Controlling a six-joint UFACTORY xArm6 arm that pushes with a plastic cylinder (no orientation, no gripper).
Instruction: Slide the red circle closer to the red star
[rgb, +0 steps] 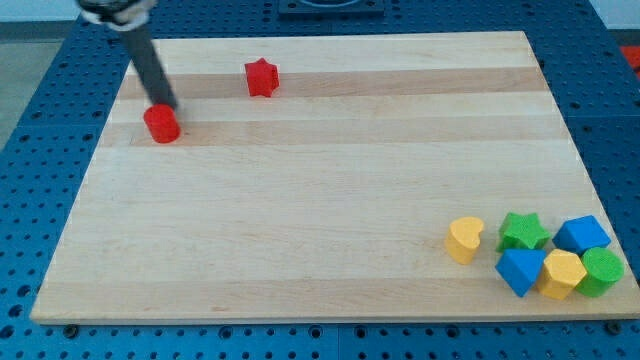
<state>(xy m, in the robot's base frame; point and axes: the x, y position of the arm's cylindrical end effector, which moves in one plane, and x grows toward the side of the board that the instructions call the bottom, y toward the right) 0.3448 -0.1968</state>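
The red circle (161, 125) lies near the board's upper left. The red star (261, 78) lies to its upper right, about a hundred pixels away. My dark rod comes down from the view's top left, and my tip (168, 105) touches the upper edge of the red circle, on the side toward the view's top.
The wooden board (320, 200) rests on a blue perforated table. At the lower right stands a cluster: a yellow heart (464, 239), a green star (523, 232), two blue blocks (582, 235) (519, 270), a yellow hexagon (562, 274) and a green round block (601, 271).
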